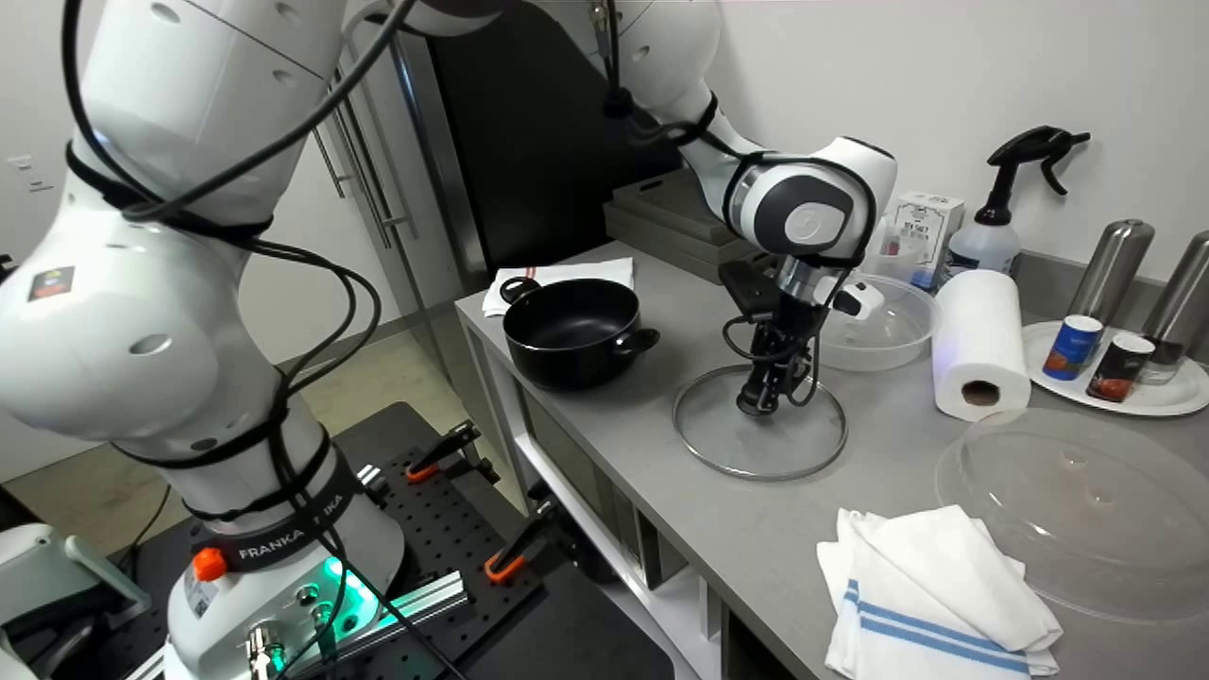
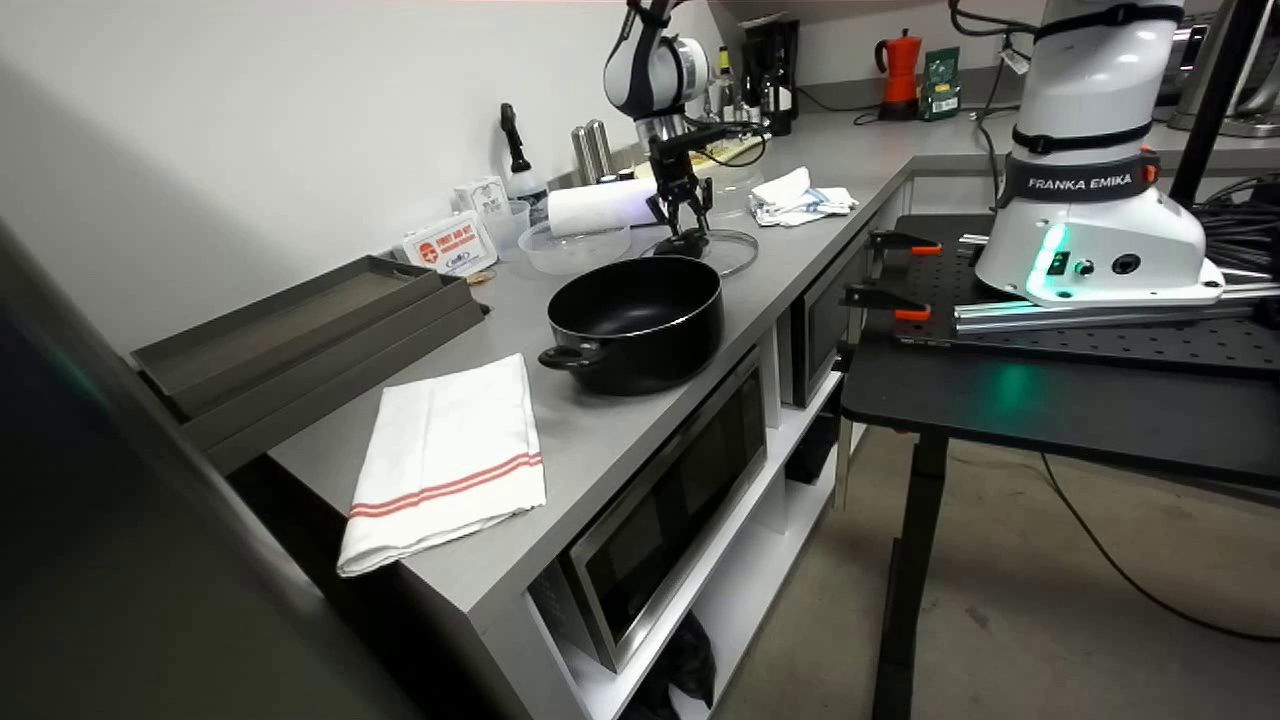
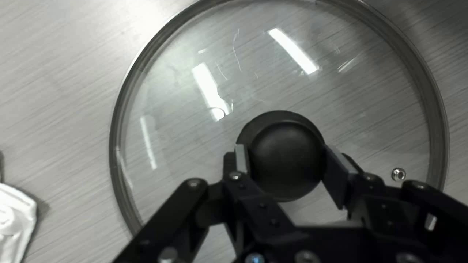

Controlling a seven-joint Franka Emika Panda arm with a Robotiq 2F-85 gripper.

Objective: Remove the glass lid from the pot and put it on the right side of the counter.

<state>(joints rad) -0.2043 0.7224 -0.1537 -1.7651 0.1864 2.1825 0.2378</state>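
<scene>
1. Leftmost from here, the robot arm [image 1: 189, 359] reaches over the grey counter [image 1: 680, 312]
2. Next is a towel with red stripes [image 2: 440, 450]; in an exterior view I see nearly all of it, but where the pot stands in front, just a strip of cloth shows
3. The black pot [image 1: 574, 326] stands lidless near the counter's front edge in both exterior views; both its handles [image 1: 638, 342] show in an exterior view
4. Along the wall, a first-aid box [image 2: 455, 245] shows in an exterior view alone
5. The glass lid [image 1: 760, 442] lies flat on the counter just beside the pot, clear of it; the wrist view brings its rim and the glare on the glass up close
6. The gripper [image 3: 287, 166] is gripping the lid's black knob [image 3: 287, 155], a finger against each side; the wrist view makes that plain, while the exterior views show it pointing down from above
7. Behind the lid are a clear bowl [image 1: 874, 331] and a roll of paper towels [image 1: 982, 335], in both exterior views
8. Farther right lie a folded towel with blue stripes [image 1: 930, 600], a big clear dish [image 1: 1077, 510] and a white plate [image 1: 1181, 389] with two steel grinders [image 1: 1115, 264]
9. Farthest along, a red coffee pot [image 2: 902, 70] appears in an exterior view only
</scene>
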